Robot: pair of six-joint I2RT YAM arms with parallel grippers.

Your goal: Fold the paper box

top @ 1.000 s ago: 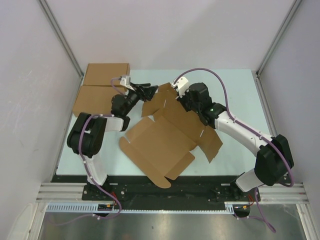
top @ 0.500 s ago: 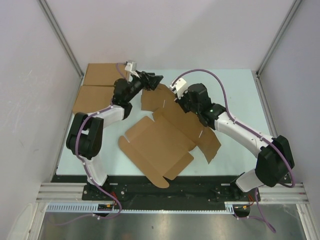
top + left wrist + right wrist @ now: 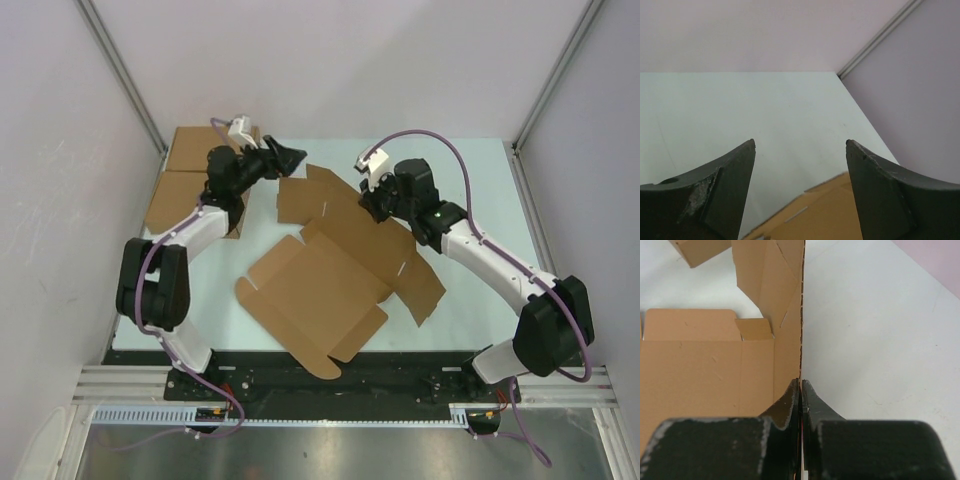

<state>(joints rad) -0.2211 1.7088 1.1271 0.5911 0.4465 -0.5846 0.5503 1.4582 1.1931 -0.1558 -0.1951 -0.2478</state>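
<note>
At the far side of the pale worktop (image 3: 480,170), the left gripper (image 3: 288,158) has drawn back open and empty, leaving only the right gripper (image 3: 800,384) pinching a raised flap of the brown cardboard paper box (image 3: 320,285), which lies mostly flat mid-worktop.

No readable text, labels, brands or numbers; paper box (image 3: 330,280) plain brown, bench (image 3: 470,180) unmarked around it.

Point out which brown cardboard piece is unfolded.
The sheet mid-table: it is spread open with flaps and tabs showing, one edge pinched in the right gripper's jaws. The two boxes at the far left are made up and closed.
</note>
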